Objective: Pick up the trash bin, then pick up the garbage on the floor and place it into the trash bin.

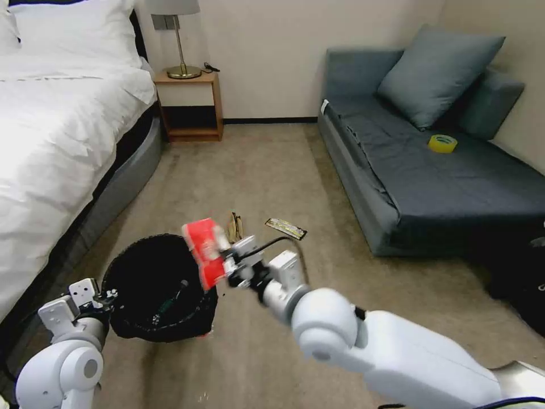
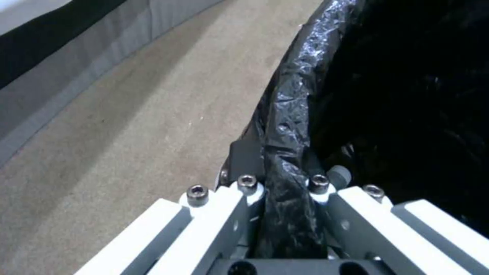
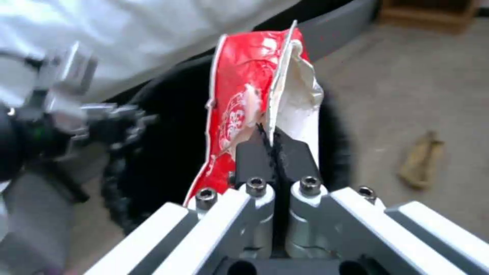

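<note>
The trash bin point(image 1: 149, 267), lined with a crinkly black bag, hangs at the lower left with my left gripper point(image 1: 107, 295) shut on its rim. In the left wrist view the fingers pinch the folded bag edge point(image 2: 288, 152). My right gripper point(image 1: 225, 266) is shut on a red snack packet point(image 1: 203, 251), one piece of the garbage, held at the bin's right rim; the pinched packet point(image 3: 237, 103) stands in front of the bin's dark mouth point(image 3: 163, 152). On the carpet behind lie a crumpled tan paper bag point(image 1: 234, 226) point(image 3: 420, 160) and a flat dark-and-yellow wrapper point(image 1: 285, 228). Something green point(image 1: 167, 305) lies inside the bin.
A white bed point(image 1: 57, 125) runs along the left and a grey sofa point(image 1: 443, 187) along the right, with a yellow tape roll point(image 1: 442, 143) on its seat. A wooden nightstand point(image 1: 190, 105) with a lamp stands at the back wall. Open carpet lies between them.
</note>
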Motion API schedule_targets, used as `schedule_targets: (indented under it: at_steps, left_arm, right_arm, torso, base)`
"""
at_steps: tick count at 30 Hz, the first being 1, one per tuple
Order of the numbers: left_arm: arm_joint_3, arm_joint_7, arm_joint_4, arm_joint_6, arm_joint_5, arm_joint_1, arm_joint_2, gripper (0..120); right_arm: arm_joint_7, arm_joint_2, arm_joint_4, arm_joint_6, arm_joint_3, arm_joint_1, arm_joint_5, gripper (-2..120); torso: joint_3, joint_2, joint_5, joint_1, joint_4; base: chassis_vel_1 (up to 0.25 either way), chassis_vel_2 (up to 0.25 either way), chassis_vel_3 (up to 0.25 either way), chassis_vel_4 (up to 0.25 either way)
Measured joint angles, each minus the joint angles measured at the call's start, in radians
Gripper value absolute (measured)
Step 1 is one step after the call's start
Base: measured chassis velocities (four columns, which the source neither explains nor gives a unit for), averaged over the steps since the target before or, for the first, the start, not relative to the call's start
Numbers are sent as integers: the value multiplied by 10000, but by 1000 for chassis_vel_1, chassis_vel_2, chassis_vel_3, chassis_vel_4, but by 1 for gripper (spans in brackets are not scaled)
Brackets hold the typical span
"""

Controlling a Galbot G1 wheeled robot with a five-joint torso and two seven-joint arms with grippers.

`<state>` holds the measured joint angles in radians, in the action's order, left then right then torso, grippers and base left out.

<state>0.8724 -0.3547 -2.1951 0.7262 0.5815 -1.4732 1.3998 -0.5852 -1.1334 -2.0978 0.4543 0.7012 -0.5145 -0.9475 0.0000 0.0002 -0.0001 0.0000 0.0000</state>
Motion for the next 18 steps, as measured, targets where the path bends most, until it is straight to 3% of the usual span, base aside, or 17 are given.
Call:
schedule_targets:
  at_steps: [6, 12, 16, 18]
  left_arm:
    - [-48, -4, -212, 32, -71, -81, 150, 3]
    - [-56, -3, -289, 32, -127, -130, 230, 3]
    - [-63, 2, -296, 32, -154, -137, 258, 3]
    - [-70, 7, -302, 33, -161, -139, 260, 3]
  right_arm:
    - [-169, -1179, 1761, -372, 1010, 446, 373, 0]
    - [-240, -1391, 2153, -391, 1136, 581, 492, 1]
    - [-240, -1363, 2106, -363, 1139, 582, 494, 13]
    - [-247, -1315, 2007, -317, 1104, 560, 489, 25]
  torso:
    - [0, -1, 0, 0, 1]
    - [0, -1, -1, 0, 1]
    - [0, -1, 0, 0, 0]
    - [0, -1, 1, 0, 0]
  base:
    - [0, 0, 0, 0]
    - [0, 0, 0, 0]
    - [0, 0, 0, 0]
    - [0, 0, 0, 0]
